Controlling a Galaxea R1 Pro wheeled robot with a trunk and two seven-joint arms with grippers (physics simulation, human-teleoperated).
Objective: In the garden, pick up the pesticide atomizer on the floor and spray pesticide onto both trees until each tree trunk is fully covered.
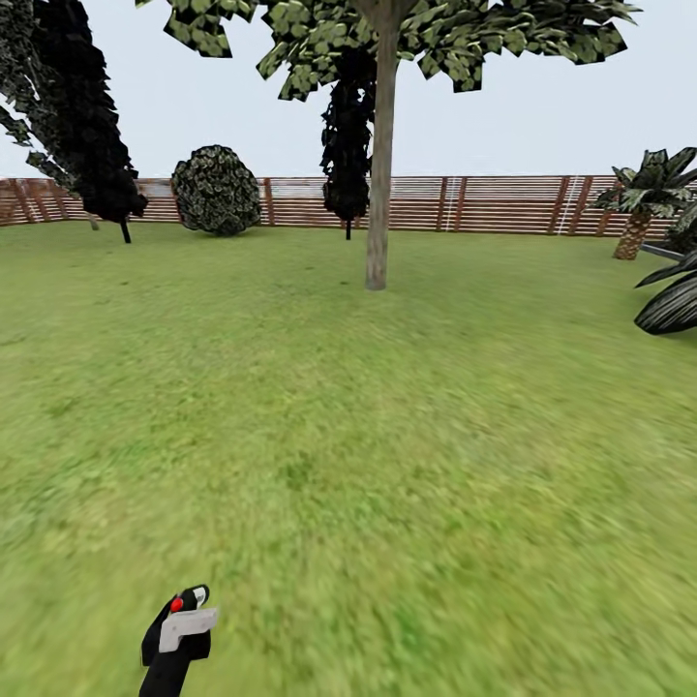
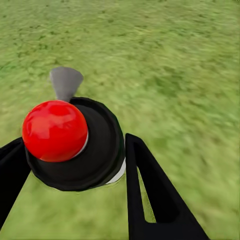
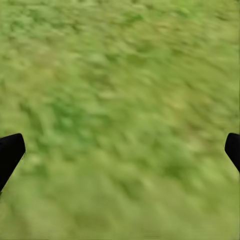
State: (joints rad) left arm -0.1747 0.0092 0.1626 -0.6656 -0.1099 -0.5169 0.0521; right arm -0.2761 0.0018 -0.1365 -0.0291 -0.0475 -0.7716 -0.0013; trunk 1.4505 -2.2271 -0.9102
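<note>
The left gripper (image 2: 75, 165) is clenching the atomizer (image 2: 75, 145) at lower left; the right gripper (image 3: 120, 150) is hanging released. The trunk (image 1: 379, 165) is standing upper centre: approach squarely, nozzle (image 2: 65, 82) aimed trunkward

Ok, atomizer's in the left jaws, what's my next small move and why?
Probably drive forward toward the tree trunk. The left gripper already holds the atomizer between its jaws, but the trunk stands far across the lawn, well in front of the fence, and no white specks show on it, so spraying from here would likely fall short.
</note>
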